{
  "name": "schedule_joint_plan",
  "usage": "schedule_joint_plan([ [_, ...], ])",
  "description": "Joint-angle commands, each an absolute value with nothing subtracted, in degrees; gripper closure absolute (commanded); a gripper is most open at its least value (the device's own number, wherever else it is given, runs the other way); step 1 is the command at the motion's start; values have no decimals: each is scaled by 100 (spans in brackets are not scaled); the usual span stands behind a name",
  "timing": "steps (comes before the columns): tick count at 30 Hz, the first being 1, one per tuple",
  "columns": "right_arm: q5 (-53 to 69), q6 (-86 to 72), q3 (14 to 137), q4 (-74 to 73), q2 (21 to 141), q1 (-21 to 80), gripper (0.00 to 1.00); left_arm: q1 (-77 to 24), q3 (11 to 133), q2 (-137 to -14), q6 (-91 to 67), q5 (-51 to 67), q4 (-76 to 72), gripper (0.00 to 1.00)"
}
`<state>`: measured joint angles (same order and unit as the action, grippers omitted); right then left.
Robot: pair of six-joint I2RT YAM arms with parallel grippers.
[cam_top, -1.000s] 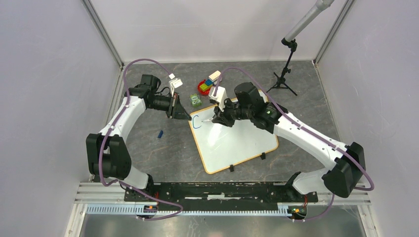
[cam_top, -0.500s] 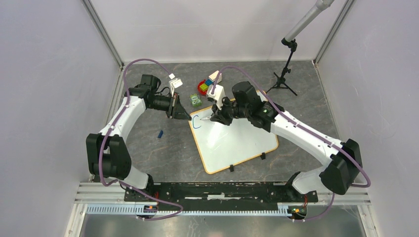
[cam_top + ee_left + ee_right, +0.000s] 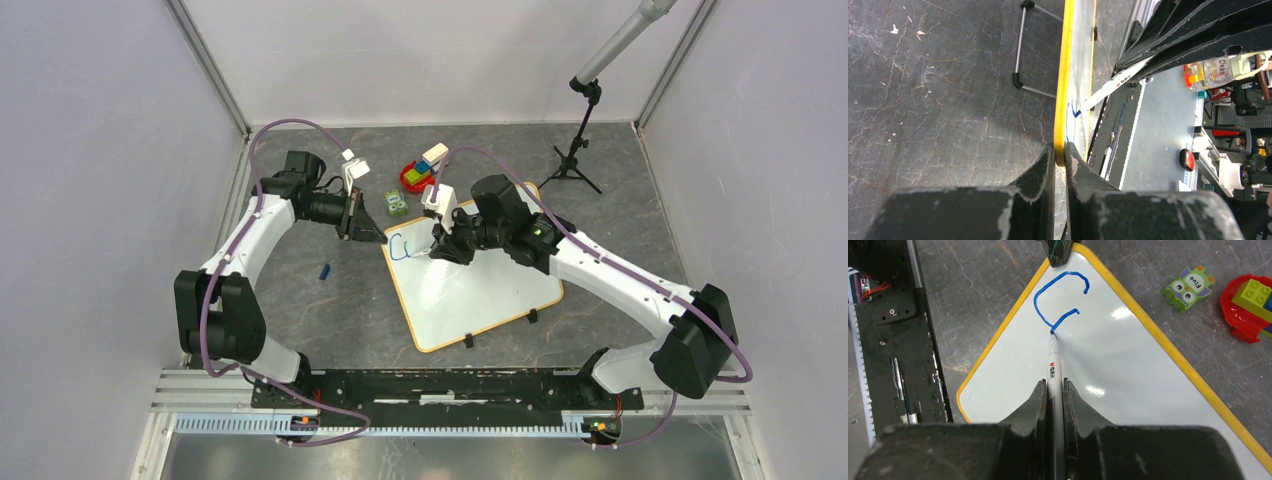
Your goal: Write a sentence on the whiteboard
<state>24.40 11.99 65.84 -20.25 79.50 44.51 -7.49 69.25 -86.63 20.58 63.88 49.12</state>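
Whiteboard (image 3: pixel 1128 370) corner apparently inside left pincer (image 3: pixel 1060 150)

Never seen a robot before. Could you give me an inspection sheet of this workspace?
Surface: grey stone-patterned table.
Job's things: whiteboard propped at a slant; sentence barely begun, blue "C" plus a partial stroke; marker tip meets stroke.
Clutter: green owl toy, red dish of blocks, small blue piece.
End effectors: left end effector pinches whiteboard corner; right end effector grips marker.
Cables: purple cables loop over both arms.
Surroundings: white walls; black tripod stand.
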Motion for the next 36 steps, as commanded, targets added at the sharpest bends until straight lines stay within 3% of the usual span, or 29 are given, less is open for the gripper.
schedule_joint_plan([
  [1,2161,1396,6495,-2115,7747,4406,100,-940,6979,-8651,2054,6451,4939,98],
  [36,2404,1239,7196,-1990,8162,4358,100,-967,6961,-8636,2072,6405,4944,98],
])
